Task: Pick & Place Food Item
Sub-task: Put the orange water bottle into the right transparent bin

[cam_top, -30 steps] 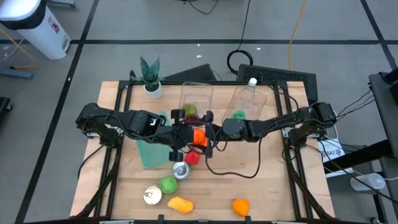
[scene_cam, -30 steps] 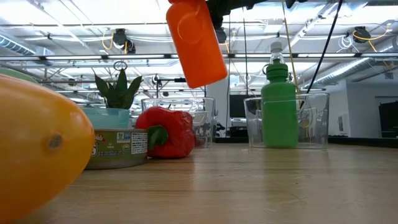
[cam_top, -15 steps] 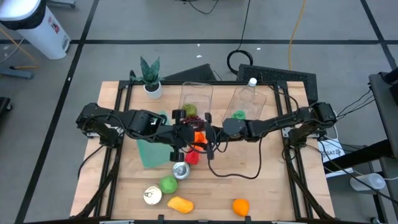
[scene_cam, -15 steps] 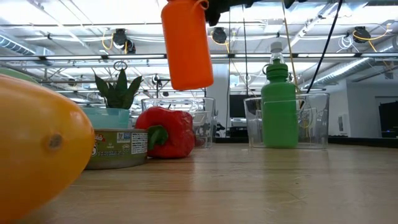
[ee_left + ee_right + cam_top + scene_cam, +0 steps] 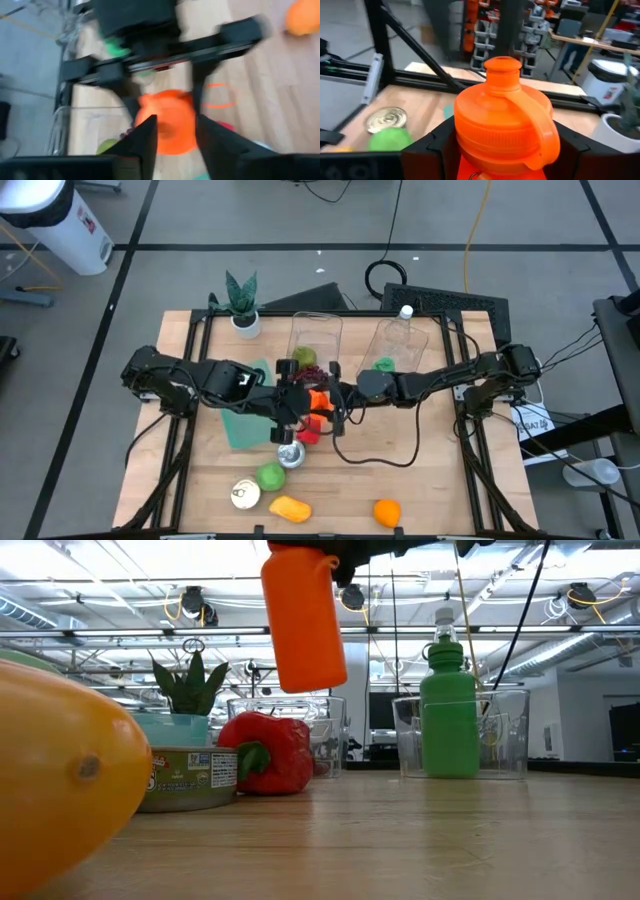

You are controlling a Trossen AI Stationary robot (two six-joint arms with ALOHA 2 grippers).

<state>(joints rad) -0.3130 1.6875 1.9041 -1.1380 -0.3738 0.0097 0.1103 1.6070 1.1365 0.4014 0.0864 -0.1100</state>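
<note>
An orange bottle (image 5: 318, 400) (image 5: 303, 620) hangs upright high above the table's middle, its cap (image 5: 502, 75) on top. My right gripper (image 5: 502, 150) reaches in level from the table's right and is shut on it. My left gripper (image 5: 175, 125) slants down at the bottle's top (image 5: 167, 125) from the left, its fingers apart. A red pepper (image 5: 308, 435) (image 5: 265, 752) and a tin can (image 5: 185, 780) rest on the wood below. My right gripper pinches the bottle's body just under the cap (image 5: 462, 145) between its two fingers (image 5: 432, 147), one on each side. The fingers come level from the table's right. The bottle stands upright in the hold, lifted well clear of the table (image 5: 420, 840). My left gripper's blurred fingers (image 5: 147, 135) flank the bottle's top; whether they touch it I cannot tell.
Two clear bins (image 5: 316, 340) (image 5: 400, 345) stand at the back, one with a green bottle (image 5: 450, 705). A potted plant (image 5: 243, 305) is at the back left. A green fruit (image 5: 270, 476), a second can (image 5: 244, 494), a yellow fruit (image 5: 290, 508) and an orange (image 5: 387, 512) lie near the front.
The orange bottle has swung from tilted to upright while staying lifted at the same spot above the table's middle.
</note>
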